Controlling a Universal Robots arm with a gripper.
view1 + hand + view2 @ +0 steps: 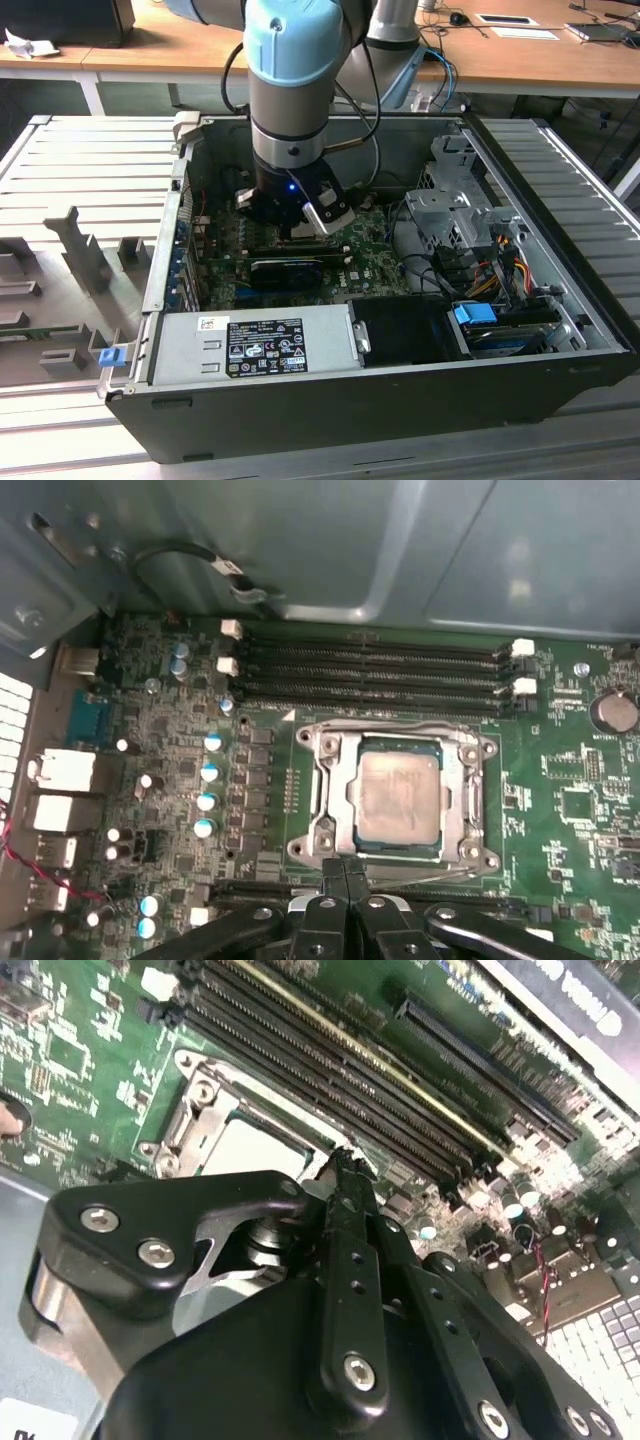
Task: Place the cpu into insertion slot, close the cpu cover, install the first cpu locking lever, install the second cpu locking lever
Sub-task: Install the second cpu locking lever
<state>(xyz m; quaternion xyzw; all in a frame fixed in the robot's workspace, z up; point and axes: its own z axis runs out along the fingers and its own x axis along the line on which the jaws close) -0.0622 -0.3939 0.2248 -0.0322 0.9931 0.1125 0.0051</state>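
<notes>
The claw (pixel 345 865) has its two black fingertips (pixel 334 872) pressed flat together, closed on nothing, with the tips poised just at the near rim of the insertion slot (pixel 395 795). In the second wrist view the claw (pixel 345 1165) appears from behind: its linkages fan back from the meeting tips, which hang close over the green circuit board (pixel 80 1050).

In the exterior view the arm (pixel 290 80) reaches almost straight down into the open computer case (pixel 400 390), its pale blue joint above a black wrist with a small blue light, and the wrist sits low over the board toward the exterior view's left of the case.

The first wrist view gives the plainest look at the work: the cpu (pixel 400 797) lies flat and square inside the insertion slot, its pale grey-beige face showing, and the cpu cover (pixel 333 800), a silver metal frame, lies down around it with the chip filling its middle opening. Beyond the slot run four long black memory slots (pixel 370 670).

The second wrist view shows just a corner of the cover (pixel 195 1120) and a sliver of the chip (pixel 250 1145) past the claw's body, while the exterior view adds the grey power supply (pixel 250 345) and the ribbed metal surface (pixel 90 170) beneath the case.
</notes>
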